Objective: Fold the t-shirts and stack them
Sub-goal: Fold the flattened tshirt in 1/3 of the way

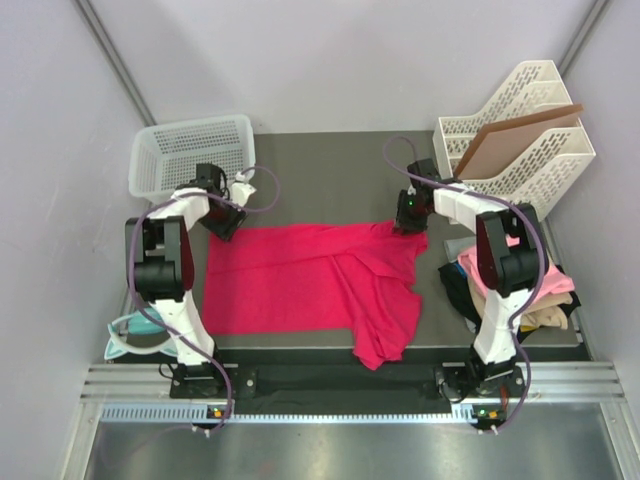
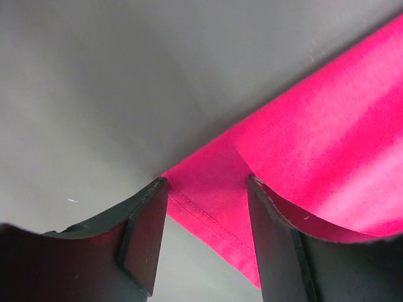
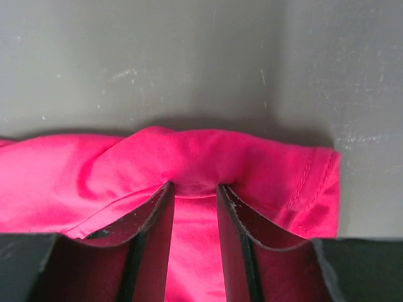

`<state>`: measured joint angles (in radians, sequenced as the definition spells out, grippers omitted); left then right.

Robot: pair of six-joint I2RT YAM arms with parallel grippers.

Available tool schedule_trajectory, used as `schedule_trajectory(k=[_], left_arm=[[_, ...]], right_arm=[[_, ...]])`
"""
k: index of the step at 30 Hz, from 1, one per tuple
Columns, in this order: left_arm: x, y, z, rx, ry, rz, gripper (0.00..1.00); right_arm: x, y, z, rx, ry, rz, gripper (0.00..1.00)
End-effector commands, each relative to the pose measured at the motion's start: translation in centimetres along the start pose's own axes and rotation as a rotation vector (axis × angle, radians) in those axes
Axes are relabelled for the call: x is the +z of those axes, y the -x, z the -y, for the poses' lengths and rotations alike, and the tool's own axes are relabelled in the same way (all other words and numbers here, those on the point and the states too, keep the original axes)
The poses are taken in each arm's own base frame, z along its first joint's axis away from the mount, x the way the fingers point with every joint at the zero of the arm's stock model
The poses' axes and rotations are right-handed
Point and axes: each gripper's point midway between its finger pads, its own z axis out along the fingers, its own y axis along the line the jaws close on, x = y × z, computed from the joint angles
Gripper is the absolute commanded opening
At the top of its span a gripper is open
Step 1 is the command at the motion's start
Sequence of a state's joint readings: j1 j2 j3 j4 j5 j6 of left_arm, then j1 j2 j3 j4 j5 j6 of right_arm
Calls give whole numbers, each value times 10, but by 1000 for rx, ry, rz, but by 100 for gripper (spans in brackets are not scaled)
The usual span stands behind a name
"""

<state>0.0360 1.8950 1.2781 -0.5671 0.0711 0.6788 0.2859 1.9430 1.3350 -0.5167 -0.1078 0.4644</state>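
Observation:
The crimson-pink t-shirt (image 1: 300, 275) lies spread across the dark table, with its right part folded over and a flap hanging toward the front edge. My left gripper (image 1: 226, 221) is at the shirt's far left corner. In the left wrist view the left gripper (image 2: 206, 189) is open, and the hemmed corner of the shirt (image 2: 315, 145) lies flat between its fingers. My right gripper (image 1: 408, 226) is at the far right corner. In the right wrist view the right gripper (image 3: 194, 187) is closing around a bunched fold of the shirt (image 3: 252, 157) beside a sleeve hem.
A pile of light pink, beige and black shirts (image 1: 520, 285) lies at the table's right edge. A white basket (image 1: 190, 150) stands at the back left. White file racks (image 1: 530, 110) holding a brown board stand at the back right. A teal object (image 1: 130, 335) lies front left.

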Motion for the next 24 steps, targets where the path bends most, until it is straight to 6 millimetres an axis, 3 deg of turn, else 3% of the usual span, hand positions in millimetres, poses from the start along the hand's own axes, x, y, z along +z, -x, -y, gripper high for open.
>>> schedule_trajectory(k=[1,10,13,19,22,24], left_arm=[[21,-12,11,-19,-73,-81,58],[38,8,-21,-64,30,-62,57],[36,20,-41,-78,105,-44,57],[31,42,-60,-114,158,-4,56],[30,42,-59,-122,149,-12,55],[22,42,-58,-120,152,1,55]], right_arm=[[9,7,-3,-11,-9,6,34],[25,34,20,38,-63,7,29],[25,49,27,61,-73,24,29],[26,70,38,90,-97,33,29],[22,71,41,93,-94,28,29],[21,62,38,79,-84,21,30]])
